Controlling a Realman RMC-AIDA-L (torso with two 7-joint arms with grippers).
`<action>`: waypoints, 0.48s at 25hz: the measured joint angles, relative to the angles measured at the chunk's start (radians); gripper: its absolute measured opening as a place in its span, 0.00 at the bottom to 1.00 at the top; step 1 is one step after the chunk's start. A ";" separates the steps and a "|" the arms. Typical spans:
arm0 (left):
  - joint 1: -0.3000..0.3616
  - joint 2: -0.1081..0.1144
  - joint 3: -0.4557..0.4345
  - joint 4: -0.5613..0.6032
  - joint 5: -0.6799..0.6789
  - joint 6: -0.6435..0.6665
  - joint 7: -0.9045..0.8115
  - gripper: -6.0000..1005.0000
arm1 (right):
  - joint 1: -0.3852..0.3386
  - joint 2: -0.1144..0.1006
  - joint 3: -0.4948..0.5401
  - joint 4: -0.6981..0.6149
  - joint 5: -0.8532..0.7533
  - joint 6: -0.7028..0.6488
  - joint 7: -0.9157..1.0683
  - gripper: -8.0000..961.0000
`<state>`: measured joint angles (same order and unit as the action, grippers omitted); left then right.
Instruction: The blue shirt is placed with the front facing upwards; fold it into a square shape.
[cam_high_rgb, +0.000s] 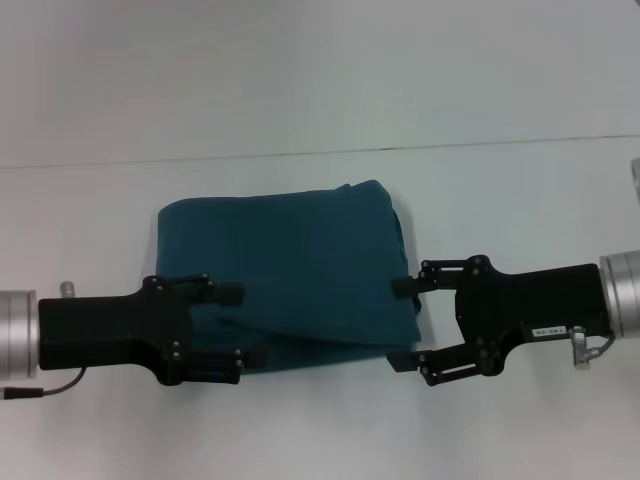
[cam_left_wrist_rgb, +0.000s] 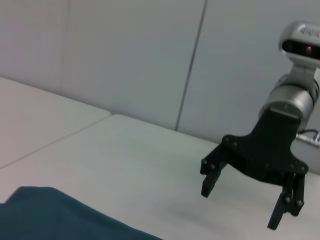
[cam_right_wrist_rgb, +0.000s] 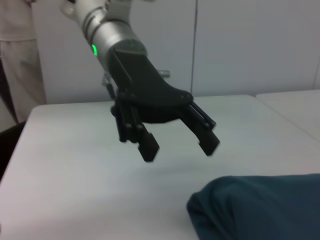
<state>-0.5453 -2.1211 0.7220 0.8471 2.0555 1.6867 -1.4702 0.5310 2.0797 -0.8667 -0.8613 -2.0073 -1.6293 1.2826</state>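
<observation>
The blue shirt (cam_high_rgb: 300, 270) lies on the white table (cam_high_rgb: 300, 430) as a folded, roughly square teal bundle with a layered front edge; no lettering shows. My left gripper (cam_high_rgb: 238, 328) is open over the shirt's left front part, nothing between its fingers. At the shirt's right edge my right gripper (cam_high_rgb: 402, 324) is also open and holds nothing. The left wrist view shows a corner of the shirt (cam_left_wrist_rgb: 50, 215) and the right gripper (cam_left_wrist_rgb: 241, 206) raised off the table. In the right wrist view the left gripper (cam_right_wrist_rgb: 180, 148) hovers beyond the shirt (cam_right_wrist_rgb: 260, 205).
A seam between table sections (cam_high_rgb: 300, 155) runs across the back. A white object (cam_high_rgb: 634, 180) sits at the far right edge. A person in beige clothes (cam_right_wrist_rgb: 15, 50) stands beside the table's end. Grey wall panels stand behind the table.
</observation>
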 joint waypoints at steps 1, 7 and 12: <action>-0.003 0.000 0.004 0.001 0.002 0.000 0.001 0.88 | -0.003 0.001 0.002 -0.010 0.002 -0.008 0.005 0.93; -0.017 0.003 0.009 0.007 -0.004 -0.004 0.022 0.88 | -0.005 0.002 -0.007 -0.026 -0.003 -0.020 0.026 0.94; -0.024 0.002 0.009 0.013 0.000 -0.009 0.039 0.88 | -0.005 0.005 -0.010 -0.045 -0.006 -0.028 0.027 0.95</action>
<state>-0.5694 -2.1193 0.7313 0.8602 2.0558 1.6780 -1.4308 0.5262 2.0845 -0.8772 -0.9059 -2.0130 -1.6575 1.3092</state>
